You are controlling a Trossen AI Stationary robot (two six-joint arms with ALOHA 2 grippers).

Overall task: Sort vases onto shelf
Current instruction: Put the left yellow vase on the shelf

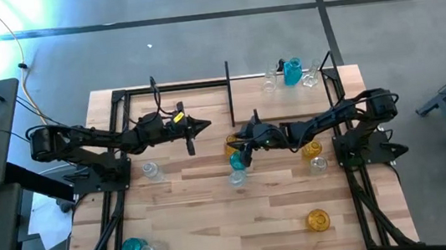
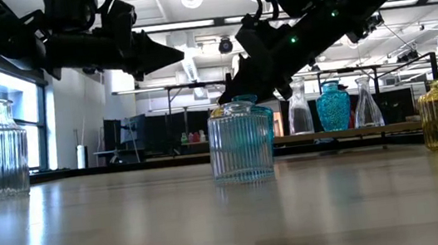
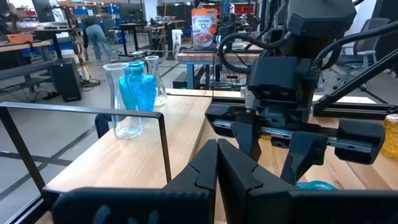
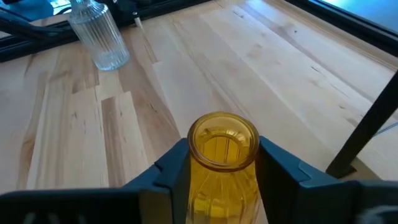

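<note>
Mid-table, right gripper fingers flanking amber vase, contact unclear, base cut off, left gripper clenched empty.

High view hangs overhead, straight down on the whole table. Low view sits at tabletop level, close behind a ribbed clear vase, facing the shelf and room. Left wrist view looks across at the right arm and the shelf's vases. Right wrist view peers down, very near an amber vase.
</note>
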